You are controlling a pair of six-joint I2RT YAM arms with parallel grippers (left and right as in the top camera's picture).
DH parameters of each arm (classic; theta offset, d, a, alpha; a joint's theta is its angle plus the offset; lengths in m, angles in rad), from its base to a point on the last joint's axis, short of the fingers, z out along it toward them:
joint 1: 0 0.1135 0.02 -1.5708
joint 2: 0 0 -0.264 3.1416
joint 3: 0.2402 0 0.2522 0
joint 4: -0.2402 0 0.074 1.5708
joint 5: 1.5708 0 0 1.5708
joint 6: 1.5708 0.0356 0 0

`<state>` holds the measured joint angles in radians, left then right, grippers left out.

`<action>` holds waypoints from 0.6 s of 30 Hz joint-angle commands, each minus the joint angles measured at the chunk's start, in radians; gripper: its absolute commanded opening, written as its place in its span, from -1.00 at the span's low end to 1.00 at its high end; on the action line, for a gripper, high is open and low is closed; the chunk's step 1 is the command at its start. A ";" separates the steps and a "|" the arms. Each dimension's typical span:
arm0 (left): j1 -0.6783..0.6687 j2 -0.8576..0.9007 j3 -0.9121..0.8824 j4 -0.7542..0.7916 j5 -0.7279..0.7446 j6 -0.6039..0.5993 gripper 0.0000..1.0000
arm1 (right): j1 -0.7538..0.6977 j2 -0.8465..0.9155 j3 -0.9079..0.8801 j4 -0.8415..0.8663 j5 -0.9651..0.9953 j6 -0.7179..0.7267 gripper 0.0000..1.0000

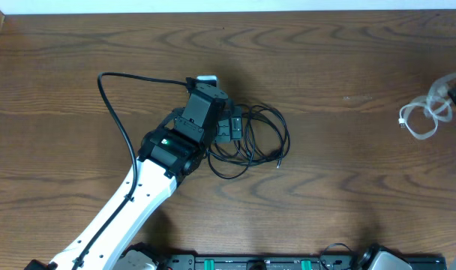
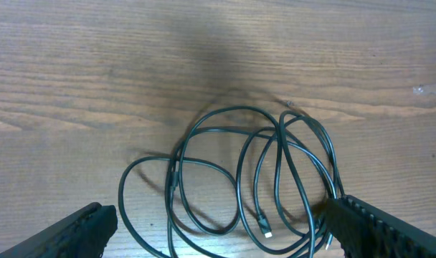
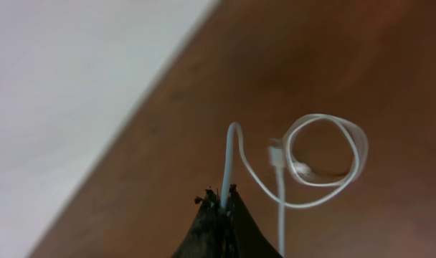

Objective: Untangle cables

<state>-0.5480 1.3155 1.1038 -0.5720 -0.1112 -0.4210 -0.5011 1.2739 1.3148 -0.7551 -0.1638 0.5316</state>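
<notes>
The brown wooden bench (image 1: 348, 187) fills the overhead view. The left arm (image 1: 130, 202), white with a black wrist, reaches from the near edge up toward the middle of the bench. A thick black wire (image 1: 112, 105) loops out from the arm over the wood.

Just under and beside that arm's head lie the black cables (image 1: 258, 139), a loose tangle of overlapping loops flat on the bench near its centre. From the wrist view several loops cross one another, and how many cords make up the tangle cannot be told. One small plug end (image 2: 267, 231) lies inside the loops.

The left pincer (image 2: 218, 215) hovers over this tangle with its jaws spread wide, one on either side, holding nothing.

Well apart, at the far right edge of the bench, hangs the white cable (image 3: 229, 158), curled into a small ring, with its plug (image 3: 277, 156) dangling in the air beside the ring.

The right pincer (image 3: 221, 199) is closed tight on one strand of the white cable.
</notes>
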 commanded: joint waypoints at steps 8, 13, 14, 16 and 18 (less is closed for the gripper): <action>0.000 -0.003 0.019 0.000 -0.016 0.009 0.97 | 0.101 0.020 -0.037 -0.087 0.488 -0.005 -0.98; 0.000 -0.003 0.019 0.000 -0.016 0.009 0.97 | 0.097 0.097 -0.140 -0.034 0.521 0.046 -0.87; 0.000 -0.003 0.019 0.000 -0.016 0.009 0.98 | 0.093 0.119 -0.158 -0.029 0.526 0.068 -0.85; 0.000 -0.003 0.019 0.000 -0.017 0.009 0.97 | 0.087 0.166 -0.189 -0.016 0.531 0.096 -0.62; 0.000 -0.003 0.019 0.000 -0.017 0.009 0.97 | 0.085 0.217 -0.207 -0.006 0.517 0.108 -0.27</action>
<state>-0.5480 1.3155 1.1038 -0.5720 -0.1112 -0.4206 -0.4110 1.4464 1.1332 -0.7662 0.3187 0.5900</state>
